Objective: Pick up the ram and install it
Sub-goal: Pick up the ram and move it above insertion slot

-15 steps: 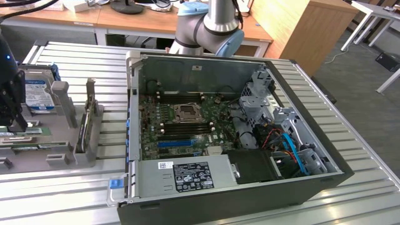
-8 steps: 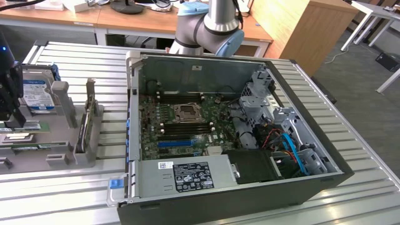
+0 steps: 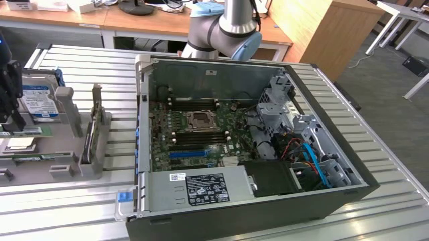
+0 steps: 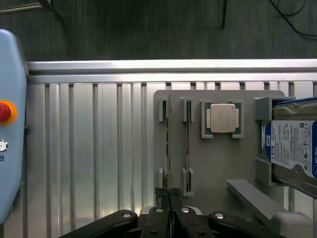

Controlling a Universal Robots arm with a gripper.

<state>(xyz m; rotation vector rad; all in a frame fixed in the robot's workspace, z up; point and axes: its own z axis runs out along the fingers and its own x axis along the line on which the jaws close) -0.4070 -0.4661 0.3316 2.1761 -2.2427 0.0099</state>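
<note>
One thin green ram stick stands on edge in the slots of a grey holder tray [image 4: 218, 163], and the other ram stick [image 4: 186, 144] is in my gripper, lifted from the tray. My gripper [image 4: 170, 194] holds the lifted stick between its two dark fingers. In the exterior view a ram stick [image 3: 30, 157] lies low on the tray at that view's left. The open computer case [image 3: 234, 140] shows its motherboard with dark memory slots [image 3: 201, 134] around the processor socket [image 3: 200, 120].
On the tray a square silver processor chip [image 4: 222, 118] and a blue-labelled hard drive [image 4: 292, 146] sit beside the standing stick. A pale blue-grey box with a red button [image 4: 4, 111] lies on the slatted metal table [image 4: 99, 148]. A bright-blue slot [image 3: 188, 153] and the power supply [image 3: 201, 188] occupy the case.
</note>
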